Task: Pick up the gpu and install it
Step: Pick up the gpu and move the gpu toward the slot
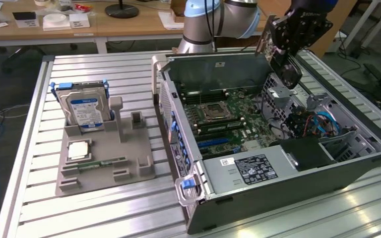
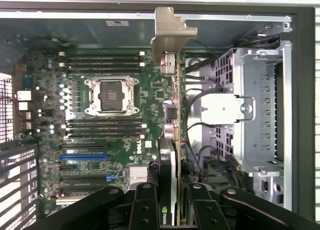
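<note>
Slatted aluminium table (image 1: 111,208), and on it an open grey computer case (image 1: 277,198) lying on its side. Above the case's interior my claw (image 2: 172,202) is clamped on the gpu (image 2: 172,140) — the card sits edge-on between the fingers, long axis running out toward a wall of the case, bent silver bracket (image 2: 170,32) at the far end. Green board, black cooler; it hangs clear of the case's motherboard (image 2: 100,125) — not yet seated.

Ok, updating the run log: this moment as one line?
gripper: shut on gpu | gpu: aloft over motherboard in open computer case | install: not yet seated
</note>
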`<action>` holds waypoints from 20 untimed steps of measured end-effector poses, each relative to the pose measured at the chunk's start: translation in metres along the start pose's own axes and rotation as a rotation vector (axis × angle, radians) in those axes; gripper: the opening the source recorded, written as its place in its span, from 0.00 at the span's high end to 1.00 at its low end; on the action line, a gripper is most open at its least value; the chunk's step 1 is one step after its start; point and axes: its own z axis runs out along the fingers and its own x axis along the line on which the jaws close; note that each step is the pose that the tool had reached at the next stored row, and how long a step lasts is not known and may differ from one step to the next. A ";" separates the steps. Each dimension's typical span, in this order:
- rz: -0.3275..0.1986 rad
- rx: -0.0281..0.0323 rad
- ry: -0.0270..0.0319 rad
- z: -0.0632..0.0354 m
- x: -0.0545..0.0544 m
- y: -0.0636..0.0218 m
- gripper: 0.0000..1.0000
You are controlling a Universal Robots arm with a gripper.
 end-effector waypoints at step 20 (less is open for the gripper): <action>0.000 0.0001 0.0000 0.0025 -0.014 0.0004 0.73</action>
